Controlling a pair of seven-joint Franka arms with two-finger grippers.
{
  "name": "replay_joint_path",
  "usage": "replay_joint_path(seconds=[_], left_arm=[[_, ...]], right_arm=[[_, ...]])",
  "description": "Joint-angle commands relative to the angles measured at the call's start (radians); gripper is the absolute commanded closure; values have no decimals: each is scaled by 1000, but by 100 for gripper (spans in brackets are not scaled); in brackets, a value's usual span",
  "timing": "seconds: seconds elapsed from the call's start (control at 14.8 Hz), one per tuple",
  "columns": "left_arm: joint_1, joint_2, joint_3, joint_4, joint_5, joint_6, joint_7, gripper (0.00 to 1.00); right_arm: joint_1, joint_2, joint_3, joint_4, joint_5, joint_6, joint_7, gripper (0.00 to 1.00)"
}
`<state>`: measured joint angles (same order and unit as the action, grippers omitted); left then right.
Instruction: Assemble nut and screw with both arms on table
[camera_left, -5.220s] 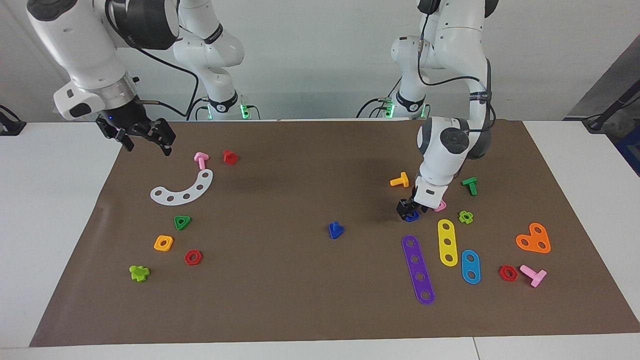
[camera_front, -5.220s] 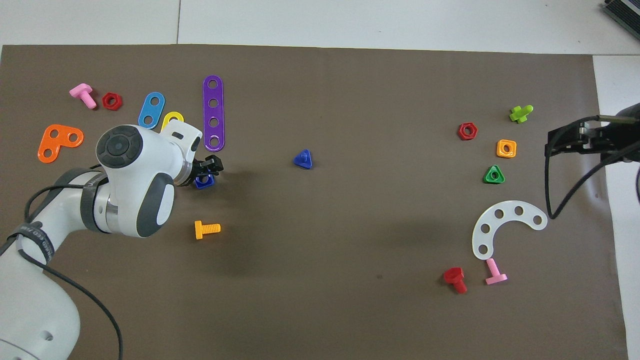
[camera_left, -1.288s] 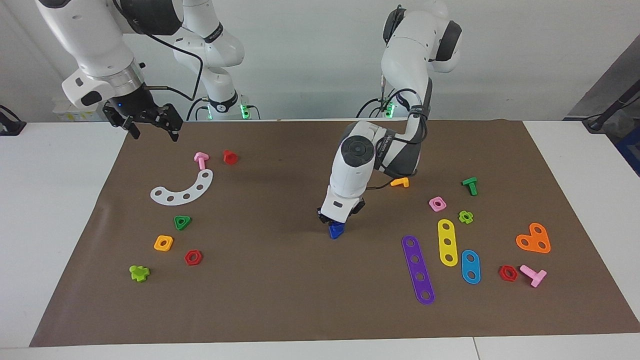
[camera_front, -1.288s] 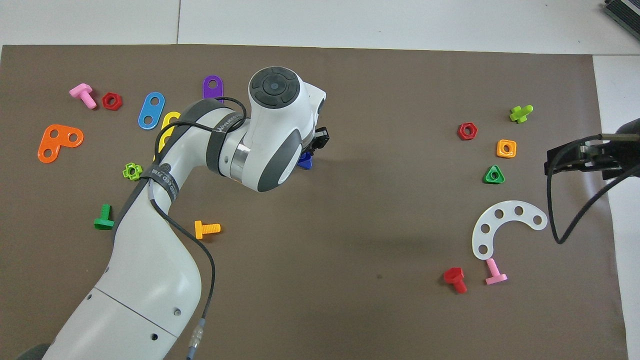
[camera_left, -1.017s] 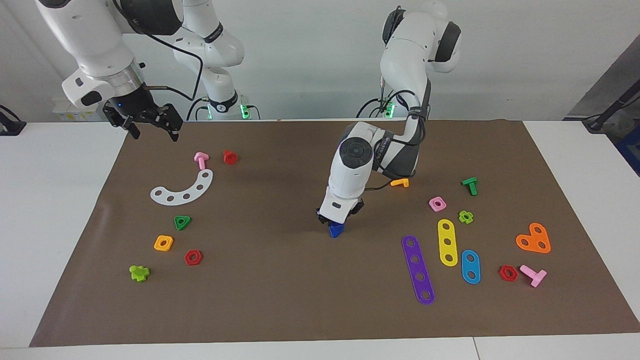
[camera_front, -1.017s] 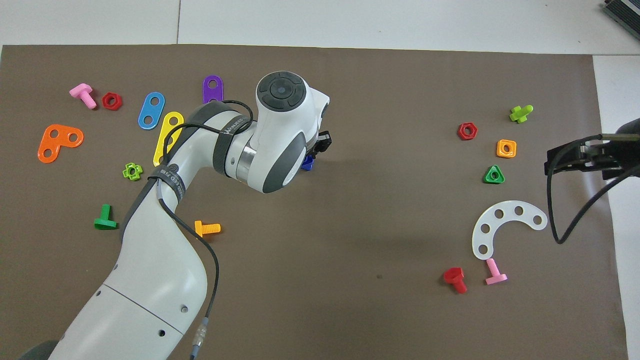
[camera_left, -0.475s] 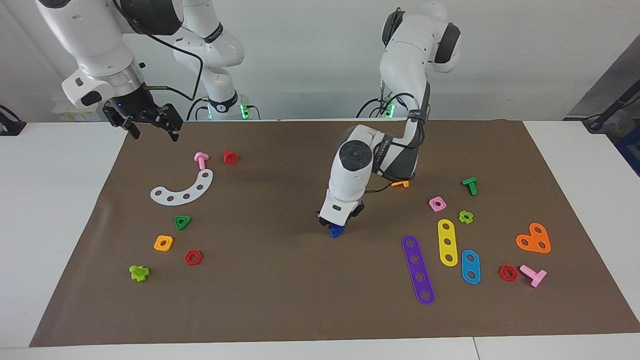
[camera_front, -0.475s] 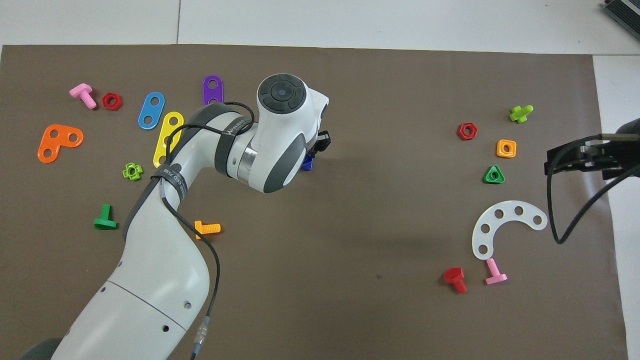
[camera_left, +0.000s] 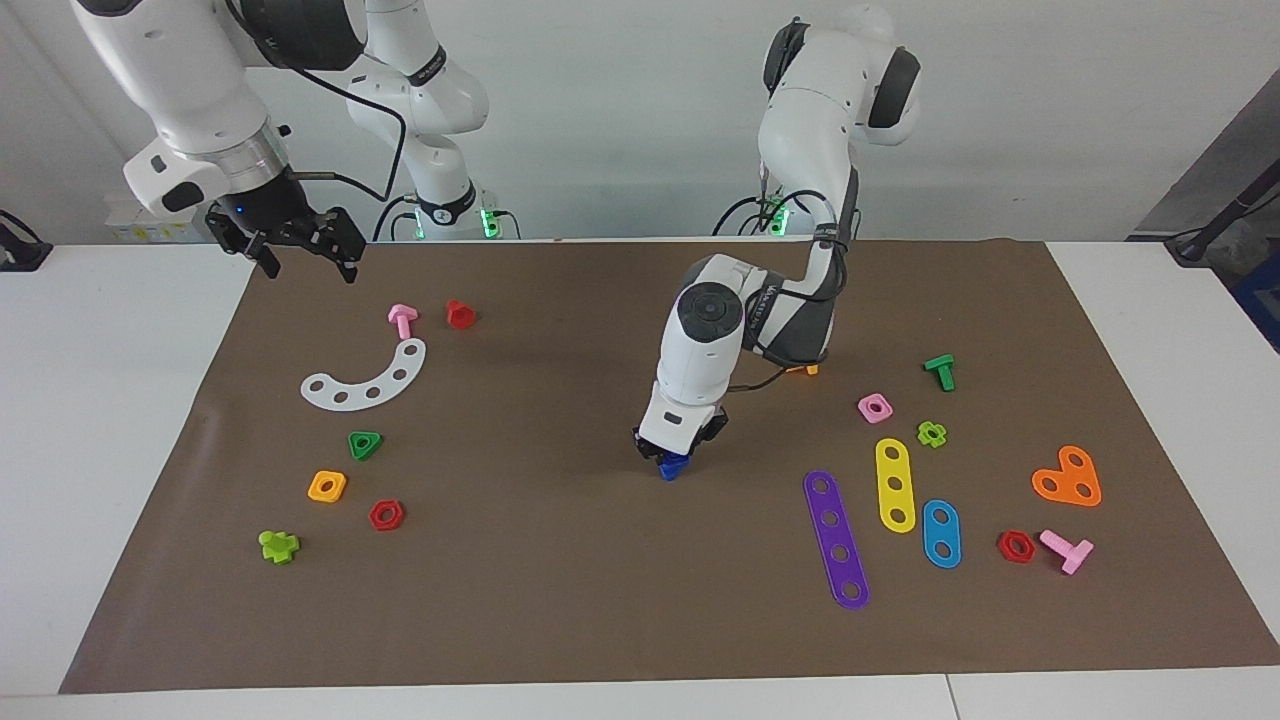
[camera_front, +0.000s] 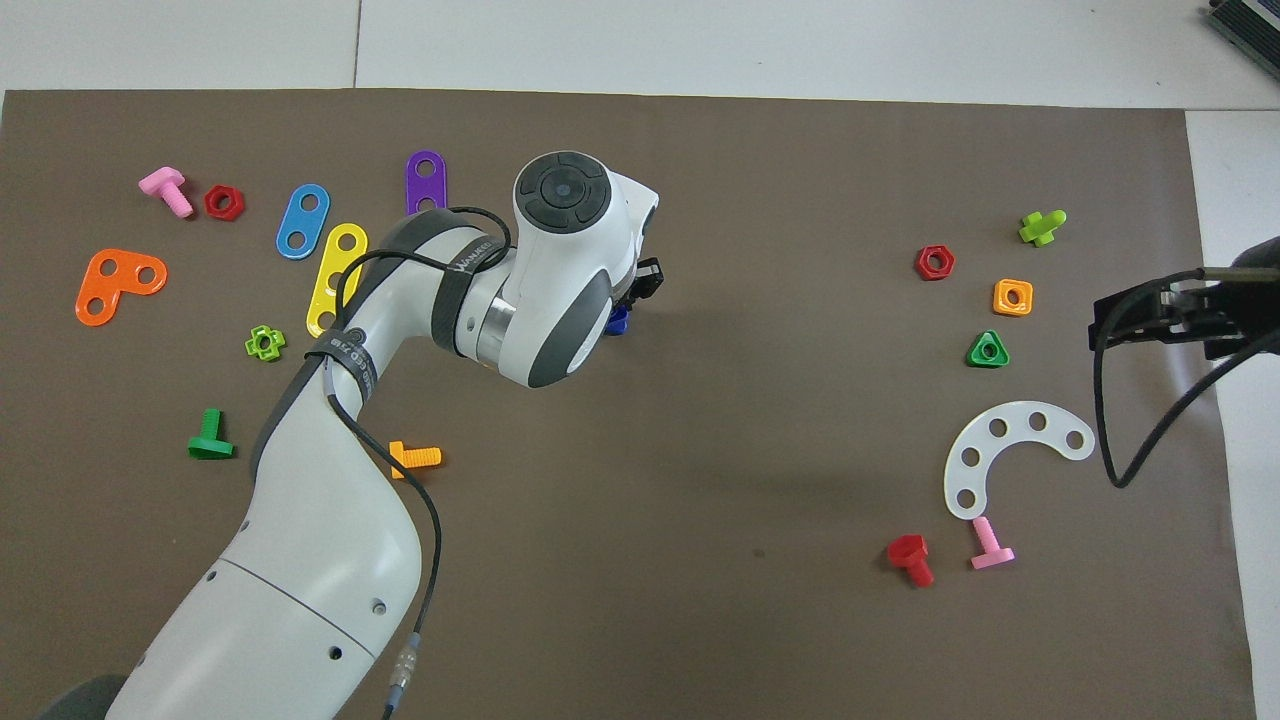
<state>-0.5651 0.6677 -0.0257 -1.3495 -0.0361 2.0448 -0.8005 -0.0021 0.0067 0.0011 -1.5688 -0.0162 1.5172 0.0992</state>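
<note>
My left gripper (camera_left: 672, 458) points down at the middle of the brown mat (camera_left: 560, 600), opening around the blue nut. It presses onto the blue screw (camera_left: 675, 468), which lies on the mat. Only a small blue patch shows below the fingertips, so I cannot separate nut from screw there. From overhead the left arm's wrist covers most of it, and a blue corner (camera_front: 617, 321) peeks out beside the left gripper (camera_front: 630, 300). My right gripper (camera_left: 308, 268) hangs open and holds nothing above the mat's edge at the right arm's end, seen from overhead as well (camera_front: 1097, 318).
A pink square nut (camera_left: 875, 407), a half-hidden orange bolt (camera_left: 803, 368) and purple (camera_left: 836, 538), yellow and blue strips lie toward the left arm's end. A white curved strip (camera_left: 365, 380), green triangular nut (camera_left: 365, 444) and orange-yellow nut (camera_left: 327, 486) lie toward the right arm's end.
The left gripper carried the nut from beside the pink nut to the screw, then sank slightly onto it over the last second. The right arm has shifted slightly.
</note>
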Motion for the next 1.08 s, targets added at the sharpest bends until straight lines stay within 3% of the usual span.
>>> replay_joint_path(seconds=[0.0,0.27,0.75,1.02], left_arm=[[-15,-4,15,-11,30,8,-8,12],[-15,-3,15,-11,30,-11,-8,0],[-13,-4,15,-8,30,-18,-6,0],[5,-22,30,36,28,-118,3,0]], right_arm=[[-6,-27,5,-33,16,24,-4,0],[-6,-27,5,-33,16,24,-4,0],[-6,-27,5,-33,16,24,-4,0],[-6,-27,5,-33,16,24,-4,0]])
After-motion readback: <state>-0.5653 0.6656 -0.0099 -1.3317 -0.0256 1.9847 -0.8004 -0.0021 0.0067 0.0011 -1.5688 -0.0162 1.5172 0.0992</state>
